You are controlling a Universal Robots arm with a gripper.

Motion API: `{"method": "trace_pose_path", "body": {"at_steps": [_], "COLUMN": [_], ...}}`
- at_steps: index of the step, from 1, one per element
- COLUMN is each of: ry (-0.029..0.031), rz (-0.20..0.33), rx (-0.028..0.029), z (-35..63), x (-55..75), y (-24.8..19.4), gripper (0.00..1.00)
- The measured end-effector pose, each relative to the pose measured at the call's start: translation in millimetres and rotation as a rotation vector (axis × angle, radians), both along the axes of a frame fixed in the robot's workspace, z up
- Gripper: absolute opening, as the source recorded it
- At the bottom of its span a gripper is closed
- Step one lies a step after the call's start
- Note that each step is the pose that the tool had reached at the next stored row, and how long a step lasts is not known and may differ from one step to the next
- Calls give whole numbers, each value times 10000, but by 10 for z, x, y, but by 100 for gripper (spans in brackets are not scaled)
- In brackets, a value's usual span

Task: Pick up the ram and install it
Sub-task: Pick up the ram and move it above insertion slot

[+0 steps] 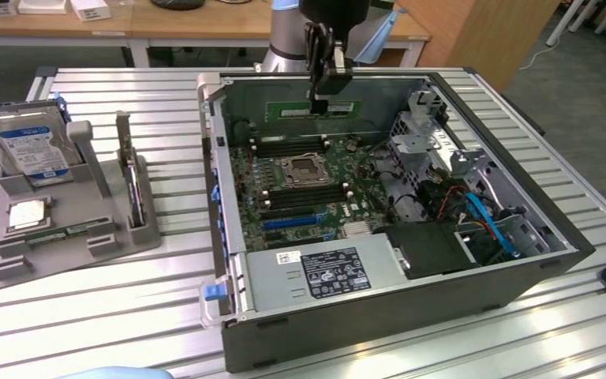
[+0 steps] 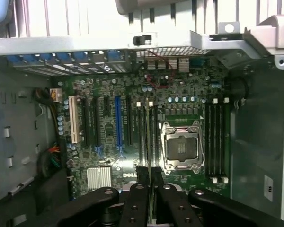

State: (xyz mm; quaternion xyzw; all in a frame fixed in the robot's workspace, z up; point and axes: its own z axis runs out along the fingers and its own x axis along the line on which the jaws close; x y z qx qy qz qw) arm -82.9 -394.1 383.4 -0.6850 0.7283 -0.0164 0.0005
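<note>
On a slatted metal table [image 1: 92, 316], an open computer case [image 1: 387, 332], insides facing up. At the case's near end, a silver power box [image 1: 319, 272] with a black-and-white label. To the exterior view's left of the case, a grey holder [image 1: 72, 245], with a square silver chip [image 1: 29, 213] at its nearer part and a hard drive [image 1: 28, 142] with a blue-and-white label standing at its far end. Inside the case, past the power box, the green main board [image 1: 282, 197], an empty processor socket [image 1: 303, 170] near its middle and long black memory slots [image 1: 282, 144] on either side of the socket. Farther still, just before the case's back wall, the black claw [image 1: 320, 101], pointing down and pinched narrow on the ram [image 1: 287, 109], held level and clear of the board. From the wrist, the same grip: ram [image 2: 151, 198] edge-on as a thin strip between the fingers [image 2: 138, 203], above the slots beside the socket.
</note>
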Motion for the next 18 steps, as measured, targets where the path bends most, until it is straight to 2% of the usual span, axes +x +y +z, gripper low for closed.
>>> {"method": "trace_pose_path", "body": {"at_steps": [1, 3, 11, 18], "ry": [0, 0, -3, -33], "rz": [0, 1, 0, 0], "rx": [1, 0, 0, -42], "z": [-1, -1, -31, -140], "x": [4, 7, 18, 26], "y": [22, 34, 34, 34], "gripper": [13, 13, 13, 13]}}
